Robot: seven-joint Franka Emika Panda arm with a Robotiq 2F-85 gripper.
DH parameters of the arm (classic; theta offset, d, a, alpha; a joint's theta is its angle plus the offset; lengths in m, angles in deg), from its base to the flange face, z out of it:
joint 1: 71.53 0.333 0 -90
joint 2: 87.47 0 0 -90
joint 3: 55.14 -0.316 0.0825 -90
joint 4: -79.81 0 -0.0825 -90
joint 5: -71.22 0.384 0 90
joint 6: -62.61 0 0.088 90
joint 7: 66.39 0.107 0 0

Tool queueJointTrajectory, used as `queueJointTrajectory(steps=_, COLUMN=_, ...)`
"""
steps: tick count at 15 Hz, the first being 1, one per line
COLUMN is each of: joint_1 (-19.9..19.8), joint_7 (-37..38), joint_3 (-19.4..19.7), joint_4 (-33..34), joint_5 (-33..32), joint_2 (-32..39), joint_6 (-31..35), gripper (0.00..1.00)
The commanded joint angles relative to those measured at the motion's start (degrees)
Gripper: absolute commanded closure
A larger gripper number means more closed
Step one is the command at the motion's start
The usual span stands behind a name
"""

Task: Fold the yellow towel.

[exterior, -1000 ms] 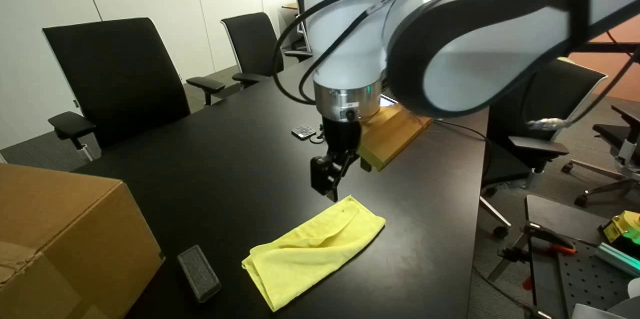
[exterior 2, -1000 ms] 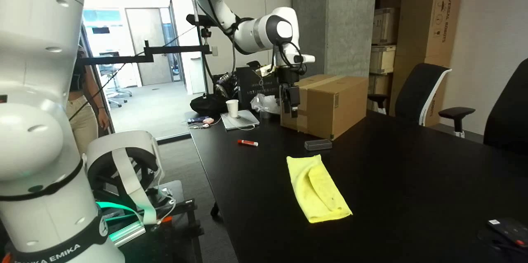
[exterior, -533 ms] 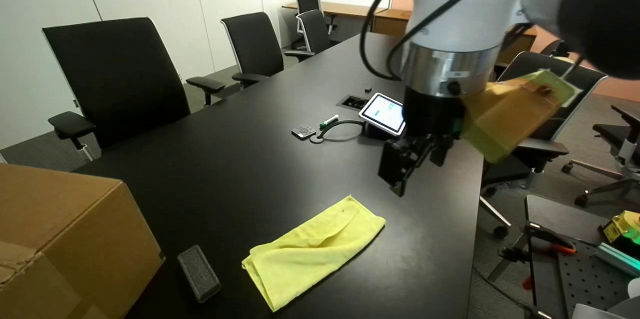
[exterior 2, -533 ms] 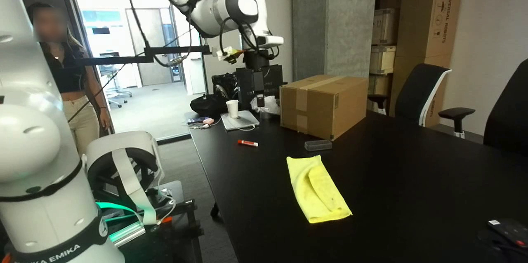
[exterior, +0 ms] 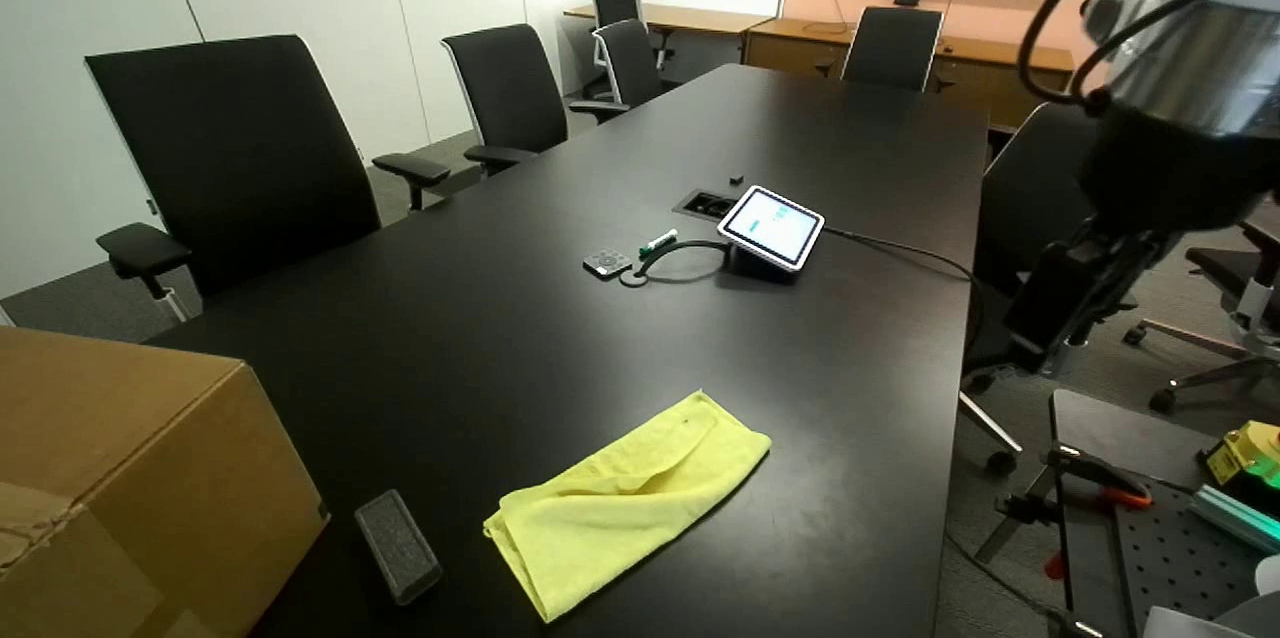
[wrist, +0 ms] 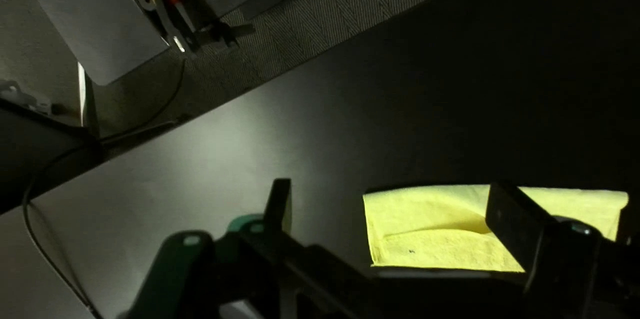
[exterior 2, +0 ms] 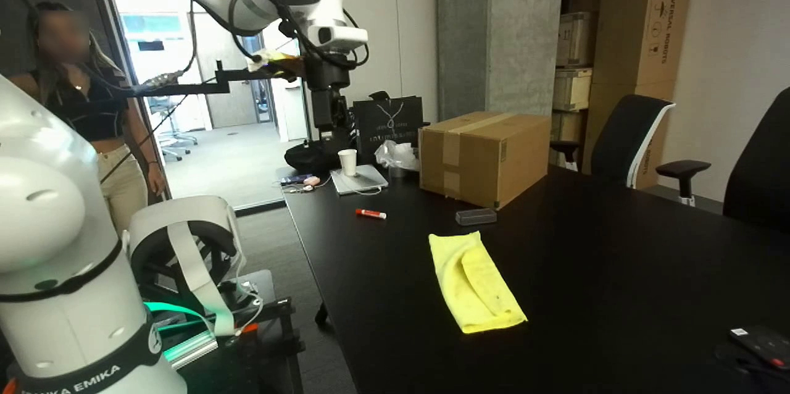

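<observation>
Near left in an exterior view, the robot base (exterior 2: pixel 80 320) reads "EMIKA", preceding word part-hidden; the yellow towel (exterior 2: pixel 475 283) lies folded on the table (exterior 2: pixel 617 295); up left hangs the gripper (wrist: pixel 392 204), fingers spread; farther, a taped carton (exterior 2: pixel 481 156), inside hidden; far right, a box (exterior 2: pixel 648 73) reads "UNIVERSAL ROBOTS"

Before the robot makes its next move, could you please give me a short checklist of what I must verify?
1. The gripper open and holding nothing: ok.
2. The gripper apart from the yellow towel: ok.
3. The yellow towel wholly on the table: ok.
4. The yellow towel's top smooth: not ok, wrinkled.
5. The grey block not touching the yellow towel: ok.
6. The person out of reach: cannot tell.
</observation>
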Motion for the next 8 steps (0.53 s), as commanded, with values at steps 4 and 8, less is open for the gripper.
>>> queueJointTrajectory(steps=4, joint_1=-5.8, joint_7=-7.9, joint_3=-1.7, joint_4=-5.1, joint_5=8.4, joint_2=-12.9, joint_6=-5.3, gripper=0.00)
queueJointTrajectory(steps=8, joint_1=-7.8, joint_7=-11.3, joint_3=-0.9, joint_4=-7.3, joint_5=10.1, joint_2=-19.5, joint_6=-7.0, gripper=0.00)
